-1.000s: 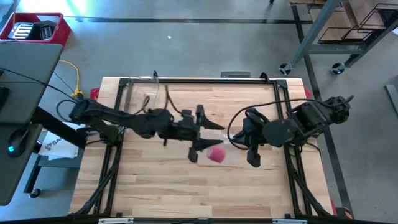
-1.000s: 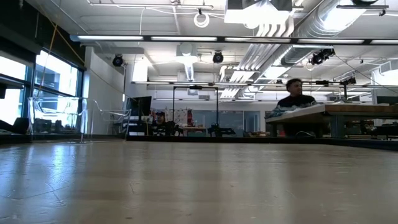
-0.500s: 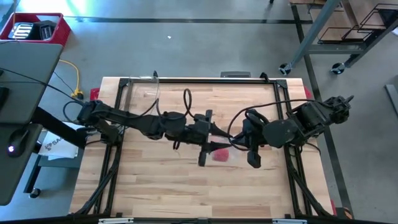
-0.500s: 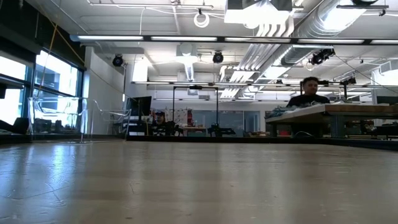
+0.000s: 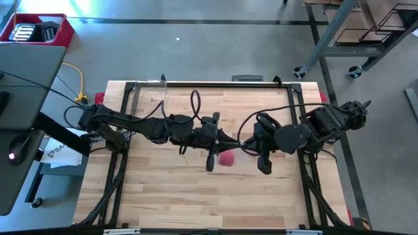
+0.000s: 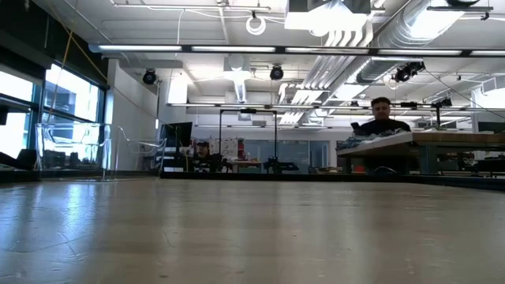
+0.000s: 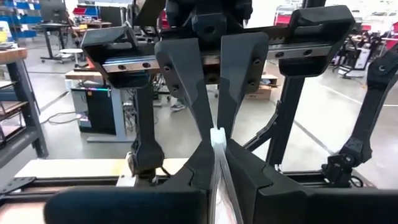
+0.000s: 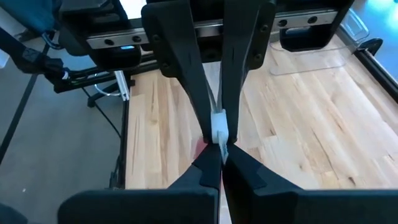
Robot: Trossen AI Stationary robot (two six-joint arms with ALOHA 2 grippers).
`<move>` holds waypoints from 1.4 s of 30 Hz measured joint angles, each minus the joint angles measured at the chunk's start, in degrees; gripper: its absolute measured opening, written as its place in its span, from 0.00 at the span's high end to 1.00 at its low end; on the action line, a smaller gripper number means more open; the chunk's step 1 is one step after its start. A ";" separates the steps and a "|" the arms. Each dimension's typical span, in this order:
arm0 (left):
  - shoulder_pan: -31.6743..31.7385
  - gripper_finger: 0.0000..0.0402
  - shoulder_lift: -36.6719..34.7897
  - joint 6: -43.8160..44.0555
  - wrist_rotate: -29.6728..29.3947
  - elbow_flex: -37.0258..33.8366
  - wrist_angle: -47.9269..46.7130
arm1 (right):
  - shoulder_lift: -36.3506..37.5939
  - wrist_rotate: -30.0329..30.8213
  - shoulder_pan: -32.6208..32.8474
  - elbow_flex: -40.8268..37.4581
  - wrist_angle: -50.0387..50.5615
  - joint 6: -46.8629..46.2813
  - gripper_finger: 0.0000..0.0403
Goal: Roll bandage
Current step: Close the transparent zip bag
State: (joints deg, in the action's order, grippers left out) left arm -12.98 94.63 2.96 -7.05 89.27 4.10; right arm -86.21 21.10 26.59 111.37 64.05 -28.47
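Observation:
The bandage (image 5: 226,158) is a small red roll inside a crinkled clear plastic bag (image 5: 236,153), hanging above the middle of the wooden table (image 5: 170,196). My left gripper (image 5: 230,141) reaches in level from the table's left and is shut on the bag. My right gripper (image 5: 243,146) comes from the right, slanting down, and is shut on the same bag. A bit of red (image 8: 200,148) shows behind the right fingers. The low view shows only bare table, with neither gripper nor the bandage. My left gripper pinches a thin edge of the clear bag (image 7: 217,138) between its two fingertips, coming level from the table's left. The film hangs down from the fingers (image 7: 221,180), clear of the table. My right gripper pinches the bag's clear film (image 8: 219,133) between its two fingertips, slanting down from the table's right. The bag with the red roll hangs just below, lifted clear of the table.
A clear plastic box (image 5: 157,99) stands at the table's far left. Black frame rails (image 5: 124,150) run along the table's sides. A red bin (image 5: 36,29) sits on the floor beyond the table. A person (image 6: 382,118) is in the room behind.
My left gripper has moved toward the right gripper, tipped up to level, and shut from wide open onto the bag's edge. My right gripper has kept its hold. The red roll still hangs between them.

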 joint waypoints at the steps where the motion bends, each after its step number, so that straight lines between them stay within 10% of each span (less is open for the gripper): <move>1: -0.02 0.94 -0.38 0.00 -0.12 0.00 -0.60 | 0.00 0.11 0.00 0.00 -0.04 0.00 1.00; 17: -0.06 0.95 -4.13 0.42 -1.07 -0.07 -11.21 | -0.01 0.31 0.02 0.00 0.02 1.86 0.99; 28: -0.06 0.95 -4.06 0.44 -1.06 -0.07 -11.43 | -2.39 3.02 0.02 0.00 -5.86 11.18 0.68; 42: -0.15 0.95 -4.04 1.40 -0.80 -0.07 -12.19 | -3.33 3.67 0.04 0.00 -5.54 12.76 0.98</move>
State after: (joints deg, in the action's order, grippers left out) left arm -13.13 90.59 4.36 -7.85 89.21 -8.09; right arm -89.54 24.77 26.63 111.37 58.50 -15.71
